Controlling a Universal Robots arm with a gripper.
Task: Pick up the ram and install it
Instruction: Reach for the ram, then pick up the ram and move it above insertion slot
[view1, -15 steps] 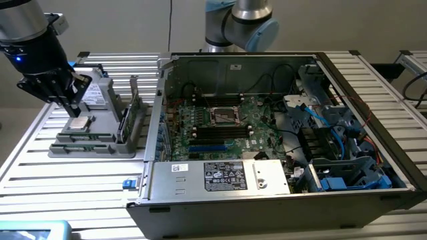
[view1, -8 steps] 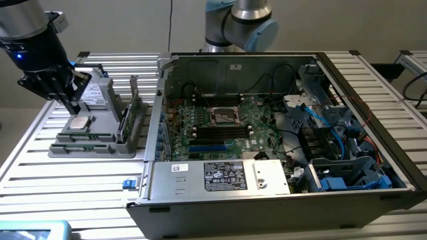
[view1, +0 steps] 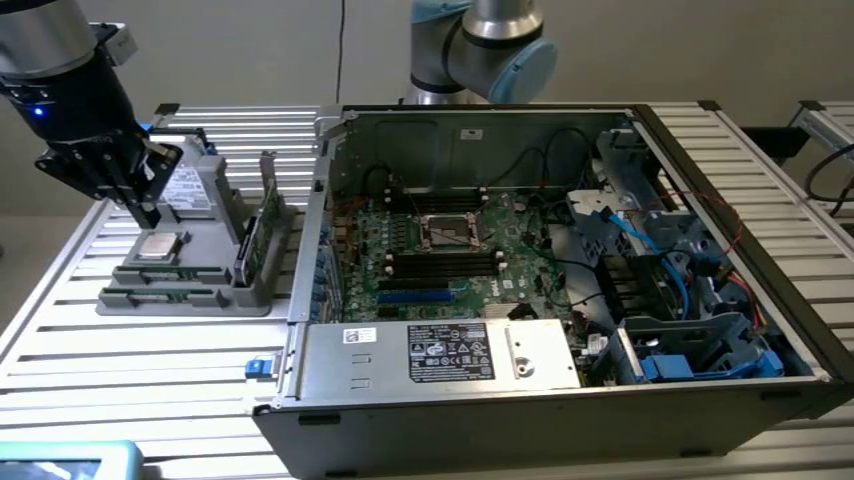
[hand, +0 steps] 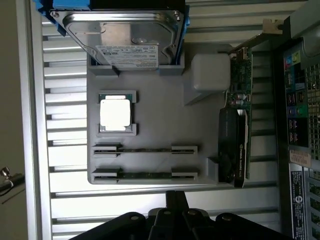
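Two ram sticks (hand: 145, 149) lie in their grooves on the grey tray (hand: 160, 100), outside the open case (view1: 534, 420), and we see the claw (view1: 144, 212) shut together and empty, hovering above that tray, so nothing is picked up or installed yet.

Looks down on a grey tray (hand: 160, 125) holding two ram sticks (hand: 145, 149) along one edge, processor (hand: 116, 112) mid-tray, hard drive (hand: 125, 30) opposite.
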